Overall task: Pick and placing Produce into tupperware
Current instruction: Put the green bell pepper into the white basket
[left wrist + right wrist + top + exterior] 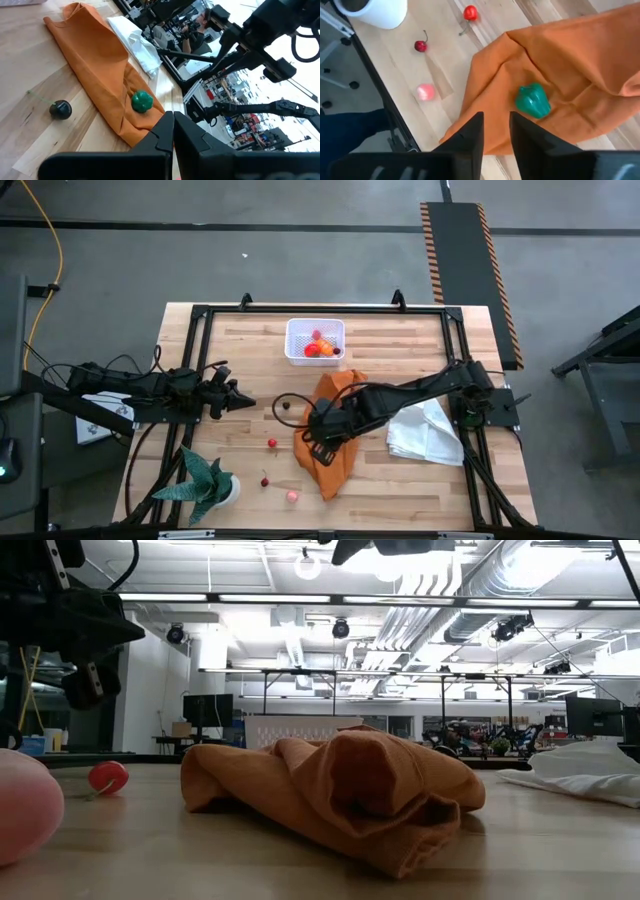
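Right hand [318, 430] sits over the orange cloth [335, 430] at frame centre in the high view, fingers parted by a narrow gap, gripping nothing. Right wrist view shows a green pepper [533, 100] lying loose on the cloth just past the fingertips [472, 125], not touching them. Left hand [243, 402] is parked at centre-left of the worktop [400, 480], fingers closed together, empty. Tupperware [315, 341] is at upper centre, near the far edge, with a few red and orange produce pieces [318, 346] inside. Still loose on the worktop: a dark cherry [286, 405] just left of the cloth, a red piece [272, 443] lower left of it, another cherry [264, 481] and a pink piece [291, 496] further down toward the near edge. Potted plant [205, 480] is at lower left. White cloth [425, 432] lies just right of the orange one. Low view: orange cloth bunched at centre, pink piece large at the left edge, red piece behind it.
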Available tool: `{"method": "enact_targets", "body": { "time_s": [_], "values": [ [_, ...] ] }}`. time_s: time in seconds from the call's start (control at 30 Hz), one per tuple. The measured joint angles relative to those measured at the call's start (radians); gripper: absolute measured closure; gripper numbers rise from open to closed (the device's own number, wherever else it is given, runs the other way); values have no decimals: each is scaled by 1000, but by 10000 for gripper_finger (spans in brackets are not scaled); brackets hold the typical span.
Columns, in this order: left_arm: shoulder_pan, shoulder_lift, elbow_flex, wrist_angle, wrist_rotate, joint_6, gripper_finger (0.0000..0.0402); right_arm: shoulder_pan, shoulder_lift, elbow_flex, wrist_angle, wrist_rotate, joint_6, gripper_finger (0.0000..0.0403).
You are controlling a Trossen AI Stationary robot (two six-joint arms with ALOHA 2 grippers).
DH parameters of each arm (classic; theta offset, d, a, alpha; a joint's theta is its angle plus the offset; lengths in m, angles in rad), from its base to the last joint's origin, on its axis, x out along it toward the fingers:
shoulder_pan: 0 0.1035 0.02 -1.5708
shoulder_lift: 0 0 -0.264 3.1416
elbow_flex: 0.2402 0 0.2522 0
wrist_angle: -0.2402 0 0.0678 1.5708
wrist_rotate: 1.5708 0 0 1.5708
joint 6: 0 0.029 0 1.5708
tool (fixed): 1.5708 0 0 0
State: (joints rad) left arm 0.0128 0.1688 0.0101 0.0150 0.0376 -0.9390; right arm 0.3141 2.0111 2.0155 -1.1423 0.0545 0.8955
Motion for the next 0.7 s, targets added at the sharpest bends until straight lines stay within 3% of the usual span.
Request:
{"method": "enact_targets", "body": {
  "time_s": [0.33,0.7],
  "values": [
    [0,0,0,2,12,23,401,-7,10,0,-17,81,2,274],
    [0,0,0,11,52,23,401,-25,76,-2,-23,79,-154,244]
  ]
}}
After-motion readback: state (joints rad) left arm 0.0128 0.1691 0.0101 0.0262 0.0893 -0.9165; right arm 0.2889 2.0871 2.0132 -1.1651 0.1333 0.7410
